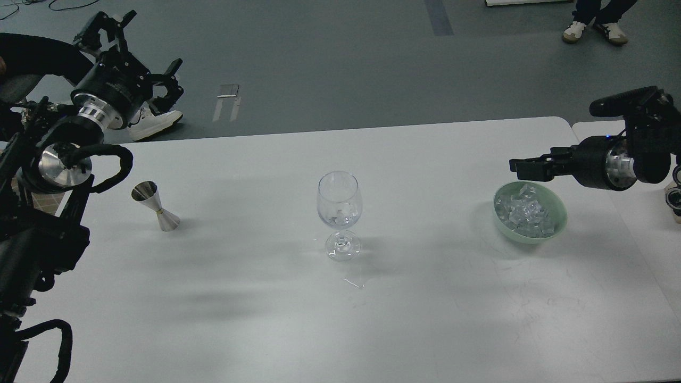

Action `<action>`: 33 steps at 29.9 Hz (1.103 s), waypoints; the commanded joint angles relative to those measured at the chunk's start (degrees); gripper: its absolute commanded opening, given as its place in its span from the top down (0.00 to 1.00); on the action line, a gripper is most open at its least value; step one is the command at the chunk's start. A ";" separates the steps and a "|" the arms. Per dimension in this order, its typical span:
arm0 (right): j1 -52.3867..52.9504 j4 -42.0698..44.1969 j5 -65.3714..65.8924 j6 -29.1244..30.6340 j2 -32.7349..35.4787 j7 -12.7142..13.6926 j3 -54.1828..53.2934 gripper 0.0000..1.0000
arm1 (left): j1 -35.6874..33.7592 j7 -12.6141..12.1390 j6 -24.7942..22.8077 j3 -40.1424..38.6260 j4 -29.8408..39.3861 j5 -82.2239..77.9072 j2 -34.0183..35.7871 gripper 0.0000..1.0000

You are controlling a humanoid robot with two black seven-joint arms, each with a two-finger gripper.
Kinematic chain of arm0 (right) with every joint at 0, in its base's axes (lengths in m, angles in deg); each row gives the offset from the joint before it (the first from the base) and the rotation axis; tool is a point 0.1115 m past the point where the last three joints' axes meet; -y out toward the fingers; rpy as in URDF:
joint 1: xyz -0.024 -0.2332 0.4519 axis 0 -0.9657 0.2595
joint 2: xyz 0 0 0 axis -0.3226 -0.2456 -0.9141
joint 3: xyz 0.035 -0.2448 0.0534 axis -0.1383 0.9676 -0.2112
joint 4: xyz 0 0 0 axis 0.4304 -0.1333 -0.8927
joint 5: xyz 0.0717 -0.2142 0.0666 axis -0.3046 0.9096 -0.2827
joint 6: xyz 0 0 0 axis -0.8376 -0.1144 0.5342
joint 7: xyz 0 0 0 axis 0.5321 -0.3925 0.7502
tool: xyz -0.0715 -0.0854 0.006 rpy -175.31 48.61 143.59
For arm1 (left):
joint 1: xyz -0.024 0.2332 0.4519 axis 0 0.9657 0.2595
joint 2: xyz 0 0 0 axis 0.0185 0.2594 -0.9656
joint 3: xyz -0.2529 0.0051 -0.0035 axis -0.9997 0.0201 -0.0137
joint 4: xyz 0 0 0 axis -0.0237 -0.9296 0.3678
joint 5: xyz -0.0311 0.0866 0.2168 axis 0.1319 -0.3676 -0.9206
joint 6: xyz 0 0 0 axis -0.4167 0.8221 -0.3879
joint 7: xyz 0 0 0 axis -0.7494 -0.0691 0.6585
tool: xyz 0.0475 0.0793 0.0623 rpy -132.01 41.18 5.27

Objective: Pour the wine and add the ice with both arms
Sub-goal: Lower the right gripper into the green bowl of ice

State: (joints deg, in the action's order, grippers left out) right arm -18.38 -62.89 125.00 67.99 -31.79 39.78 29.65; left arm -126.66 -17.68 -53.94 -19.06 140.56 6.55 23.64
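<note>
1. Nearest you, the white table is mostly bare, save a small clear smear of wet just in front of the glass.
2. Mid-table you have the wine glass standing upright, with no ice in its bowl; left of it stands the steel jigger, upright and well apart from the glass.
3. To the right sits the green bowl; the ice is heaped inside it.
4. Your right gripper reaches in from the right and hangs above the bowl's far rim; its fingers hold nothing but are too dark to tell apart, so you cannot tell whether it is open or closed.
5. Farthest off, your left gripper is raised beyond the table's far left edge; its fingers are spread wide and hold nothing.
</note>
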 commanded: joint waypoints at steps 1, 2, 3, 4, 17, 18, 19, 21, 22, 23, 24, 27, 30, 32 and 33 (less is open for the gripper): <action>-1.56 -0.04 0.22 0.00 -0.41 0.84 0.00 0.04 | 0.63 0.01 0.05 0.00 0.00 -0.01 -0.02 0.03; -1.99 0.05 0.31 0.00 -0.94 0.93 0.00 0.02 | 0.72 0.10 0.05 0.00 0.00 -0.01 -0.02 0.04; -2.35 0.05 0.31 0.00 -1.20 0.93 0.00 0.02 | 0.80 0.10 0.05 0.00 0.00 -0.01 -0.02 0.04; -3.05 -0.03 0.40 0.08 -1.47 0.93 0.00 0.02 | 0.89 0.10 -0.03 0.00 0.00 -0.01 -0.02 0.04; -5.16 0.40 3.65 -0.09 -3.75 2.68 0.09 0.14 | 2.39 1.59 -0.12 0.00 0.00 0.08 -0.02 0.04; -5.42 0.40 4.17 -0.09 -3.75 2.68 0.09 0.19 | 2.39 1.59 -0.12 0.00 0.00 0.08 -0.02 0.04; -5.60 0.40 4.44 -0.09 -3.84 2.68 0.09 0.20 | 2.39 1.59 -0.12 0.00 0.00 0.08 -0.02 0.04; -6.13 0.40 5.05 -0.09 -4.02 2.77 0.09 0.24 | 2.39 1.77 -0.12 -0.09 0.00 -0.01 -0.02 0.04; -6.39 0.40 5.49 -0.09 -4.02 2.86 0.09 0.26 | 2.39 1.77 -0.12 0.00 0.00 -0.01 -0.02 0.04; -6.48 0.40 5.58 -0.09 -4.10 2.86 0.09 0.27 | 2.39 1.77 -0.12 -0.09 0.00 -0.01 -0.02 0.04; -6.57 0.49 5.67 -0.09 -4.11 2.95 0.00 0.27 | 2.39 1.77 -0.12 0.00 0.00 -0.01 -0.02 0.04; -6.57 0.75 5.76 -0.09 -4.54 3.12 0.09 0.29 | 2.82 1.77 -0.12 -0.09 0.00 -0.01 -0.02 0.04; -6.57 1.11 5.76 -0.18 -5.07 4.52 0.18 0.32 | 3.18 2.03 -0.12 0.00 0.00 -0.01 0.06 0.04; -6.74 1.11 5.67 -0.18 -5.07 4.62 0.09 0.32 | 3.18 2.30 -0.12 0.00 0.00 -0.01 -0.02 0.04; -7.09 1.11 5.76 -0.35 -5.07 4.71 0.09 0.32 | 3.18 2.38 -0.12 0.00 0.00 -0.01 -0.02 0.04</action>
State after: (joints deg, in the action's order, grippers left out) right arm -24.98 -61.84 130.74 67.84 -36.76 44.07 29.74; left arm -123.56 -15.61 -54.07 -19.11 140.56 6.55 23.62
